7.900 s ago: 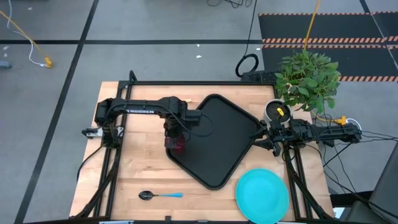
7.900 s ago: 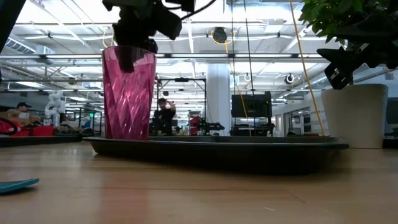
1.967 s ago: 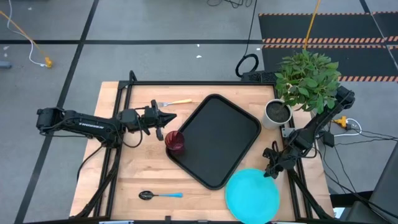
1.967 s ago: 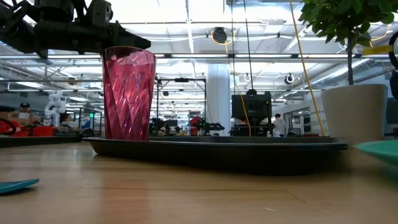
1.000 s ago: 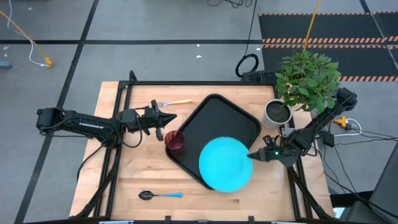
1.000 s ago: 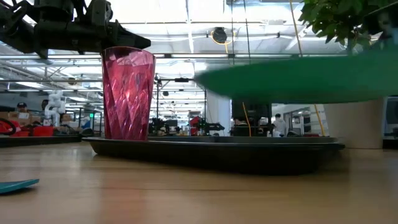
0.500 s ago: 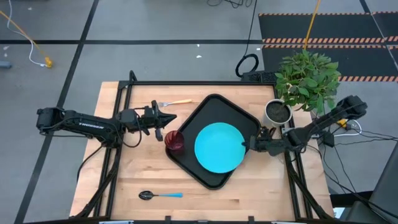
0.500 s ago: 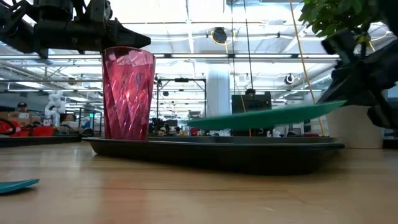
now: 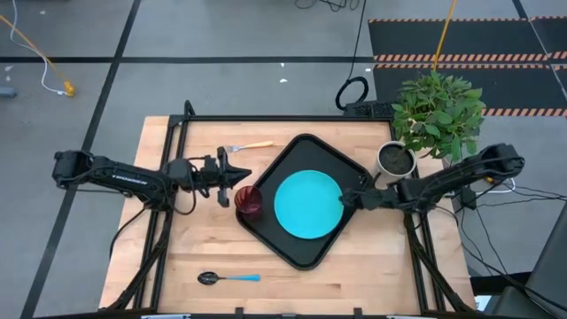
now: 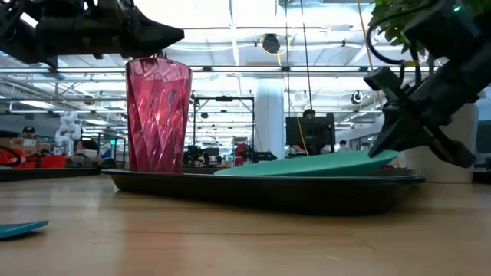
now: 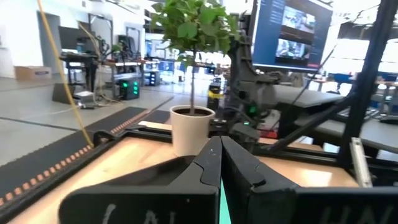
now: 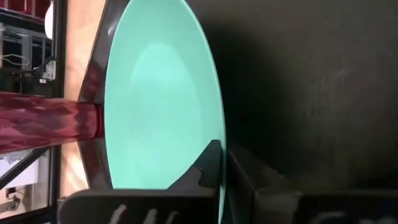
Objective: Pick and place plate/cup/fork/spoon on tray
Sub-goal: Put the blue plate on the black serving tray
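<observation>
The turquoise plate [image 9: 307, 205] lies over the black tray [image 9: 306, 250], held at its right rim by my shut right gripper [image 9: 344, 200]. The dark red cup [image 9: 251, 202] stands upright on the tray's left corner. My left gripper [image 9: 232, 173] hovers shut just left of the cup and above it, touching nothing. The orange-handled fork [image 9: 248, 146] lies on the table beyond the tray's far left side. The blue-handled spoon [image 9: 229, 278] lies near the table's front edge. My right gripper pinches the plate's right rim [image 12: 219, 134] between its two fingers [image 12: 210, 163], one above and one below. The fingers come from the table's right, slanting slightly down. The plate is tilted, its held rim [image 10: 383, 159] raised and its left side down inside the tray.
A white pot [image 9: 394, 159] with a green plant [image 9: 438, 115] stands at the table's far right, close behind my right arm. Bare wood lies in front of the tray, between the spoon and the table's right edge.
My right gripper has carried the plate from the table by the tray's near right side to the tray's middle. The plate, first flat on the table, now sits tilted with its left side in the tray. My left gripper has risen and turned far round.
</observation>
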### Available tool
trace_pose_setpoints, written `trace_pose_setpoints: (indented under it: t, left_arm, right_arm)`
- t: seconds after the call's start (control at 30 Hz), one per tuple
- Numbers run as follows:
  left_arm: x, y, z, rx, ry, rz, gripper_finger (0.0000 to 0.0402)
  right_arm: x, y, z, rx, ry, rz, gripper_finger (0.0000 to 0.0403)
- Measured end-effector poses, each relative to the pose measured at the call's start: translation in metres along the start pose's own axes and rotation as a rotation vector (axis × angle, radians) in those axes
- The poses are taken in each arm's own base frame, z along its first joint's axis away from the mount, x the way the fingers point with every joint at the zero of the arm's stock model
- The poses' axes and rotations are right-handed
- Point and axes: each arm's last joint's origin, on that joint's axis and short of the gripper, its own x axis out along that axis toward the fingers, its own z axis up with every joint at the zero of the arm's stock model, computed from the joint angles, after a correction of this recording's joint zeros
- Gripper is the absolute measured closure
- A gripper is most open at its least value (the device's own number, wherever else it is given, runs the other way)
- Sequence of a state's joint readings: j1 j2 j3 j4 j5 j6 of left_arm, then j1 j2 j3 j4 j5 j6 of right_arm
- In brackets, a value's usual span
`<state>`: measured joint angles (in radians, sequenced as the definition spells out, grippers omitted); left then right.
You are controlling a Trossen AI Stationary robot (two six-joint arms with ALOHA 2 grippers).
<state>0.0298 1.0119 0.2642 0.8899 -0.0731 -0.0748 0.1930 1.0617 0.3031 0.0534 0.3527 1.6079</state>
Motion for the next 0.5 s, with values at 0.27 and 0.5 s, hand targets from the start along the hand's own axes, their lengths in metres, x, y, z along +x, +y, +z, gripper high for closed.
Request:
trace_pose_setpoints:
  t: [0.27, 0.5]
  left_arm:
    - [-0.002, -0.017, -0.002, -0.022, 0.014, -0.082, 0.0398]
    - [-0.003, -0.026, -0.002, -0.027, 0.015, -0.096, 0.0398]
  right_arm:
    - [0.007, 0.006, 0.009, -0.101, -0.033, 0.046, 0.035]
    - [0.008, 0.003, 0.012, -0.139, -0.045, 0.013, 0.0289]
